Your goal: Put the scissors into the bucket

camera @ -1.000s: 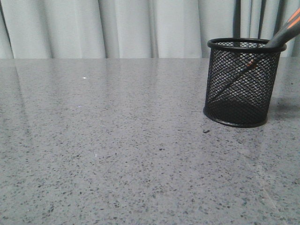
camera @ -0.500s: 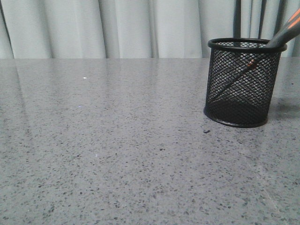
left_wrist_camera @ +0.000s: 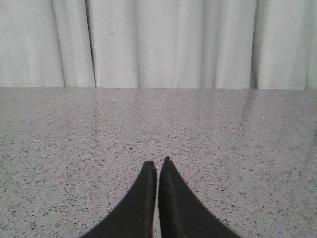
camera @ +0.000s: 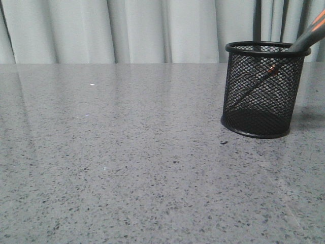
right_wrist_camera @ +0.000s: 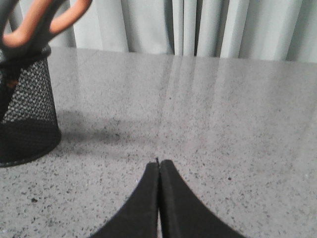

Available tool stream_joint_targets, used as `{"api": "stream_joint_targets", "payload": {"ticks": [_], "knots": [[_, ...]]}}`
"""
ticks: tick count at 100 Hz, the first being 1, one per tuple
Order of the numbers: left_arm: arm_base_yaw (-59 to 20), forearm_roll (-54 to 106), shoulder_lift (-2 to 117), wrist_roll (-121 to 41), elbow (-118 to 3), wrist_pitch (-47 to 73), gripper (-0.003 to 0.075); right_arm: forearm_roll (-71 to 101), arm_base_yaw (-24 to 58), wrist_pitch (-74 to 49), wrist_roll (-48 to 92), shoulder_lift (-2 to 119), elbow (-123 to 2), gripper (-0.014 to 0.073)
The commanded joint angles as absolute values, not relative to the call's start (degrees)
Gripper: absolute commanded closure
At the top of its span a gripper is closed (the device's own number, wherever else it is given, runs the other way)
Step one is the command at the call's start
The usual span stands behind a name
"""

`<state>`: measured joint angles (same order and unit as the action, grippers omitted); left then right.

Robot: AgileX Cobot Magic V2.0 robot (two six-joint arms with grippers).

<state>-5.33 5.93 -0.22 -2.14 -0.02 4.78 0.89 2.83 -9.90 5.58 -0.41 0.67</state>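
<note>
The black wire-mesh bucket (camera: 262, 91) stands upright on the grey speckled table (camera: 127, 152) at the right. The scissors (camera: 307, 35) lean inside it, blades down, grey-and-orange handles sticking out over the rim at the right; the orange pivot shows through the mesh. In the right wrist view the bucket (right_wrist_camera: 25, 119) stands off to one side with the orange-lined handles (right_wrist_camera: 37, 22) above it. My right gripper (right_wrist_camera: 158, 162) is shut with nothing in it, apart from the bucket. My left gripper (left_wrist_camera: 157, 162) is shut over bare table, holding nothing.
Pale curtains (camera: 127, 30) hang behind the table's far edge. A small dark speck (camera: 223, 142) lies on the table just in front of the bucket.
</note>
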Motion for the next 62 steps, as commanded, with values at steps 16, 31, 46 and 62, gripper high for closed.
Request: {"api": "stream_joint_targets", "payload": {"ticks": [16, 31, 46, 62], "knots": [[-5.18, 6.55, -1.68, -2.02, 0.98, 0.00, 0.0741, 0.00, 2.37, -5.33, 5.75, -1.61, 2.08, 0.0664], [-5.18, 6.55, -1.68, -2.02, 0.98, 0.00, 0.0741, 0.00, 2.37, -5.34, 5.75, -1.61, 2.08, 0.0664], [-5.18, 6.55, -1.68, -2.02, 0.98, 0.00, 0.0741, 0.00, 2.37, -5.34, 5.75, -1.61, 2.08, 0.0664], [-5.18, 6.55, -1.68, -2.02, 0.98, 0.00, 0.0741, 0.00, 2.37, -5.34, 5.75, -1.61, 2.08, 0.0664]]}}
